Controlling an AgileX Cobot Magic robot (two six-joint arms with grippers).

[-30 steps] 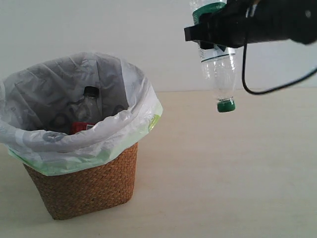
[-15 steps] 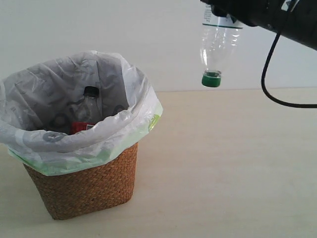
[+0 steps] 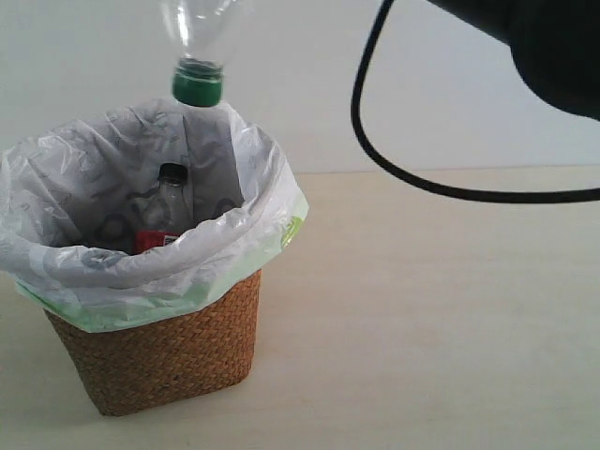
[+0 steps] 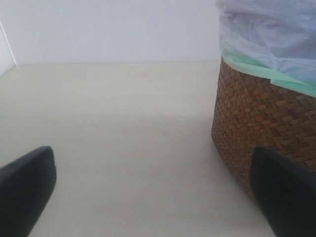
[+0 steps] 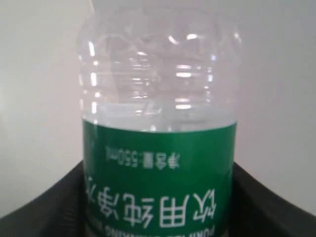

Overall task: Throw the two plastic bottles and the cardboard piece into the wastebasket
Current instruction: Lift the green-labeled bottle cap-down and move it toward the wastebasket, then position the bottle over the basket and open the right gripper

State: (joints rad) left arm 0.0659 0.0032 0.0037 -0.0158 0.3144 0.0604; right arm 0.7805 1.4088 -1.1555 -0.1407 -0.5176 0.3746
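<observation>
The slim clear bottle hangs upside down, its green cap (image 3: 198, 86) just above the wastebasket's far rim. My right gripper (image 5: 158, 215) is shut on this bottle's green label (image 5: 158, 177), with a dark finger on each side; in the exterior view only the arm (image 3: 553, 47) shows. The wicker wastebasket (image 3: 169, 352) with its white liner (image 3: 234, 169) holds the black-capped bottle (image 3: 172, 192), standing with its red label (image 3: 150, 241) low inside. My left gripper (image 4: 153, 187) is open and empty over the table, beside the basket wall (image 4: 261, 118). The cardboard piece is out of view.
A black cable (image 3: 403, 178) loops down from the right arm over the beige tabletop (image 3: 431, 309). A white wall stands behind the table.
The right arm has carried the green-capped bottle up and to the left, from the air right of the basket to above its opening. The basket and the bottle inside have not moved.
</observation>
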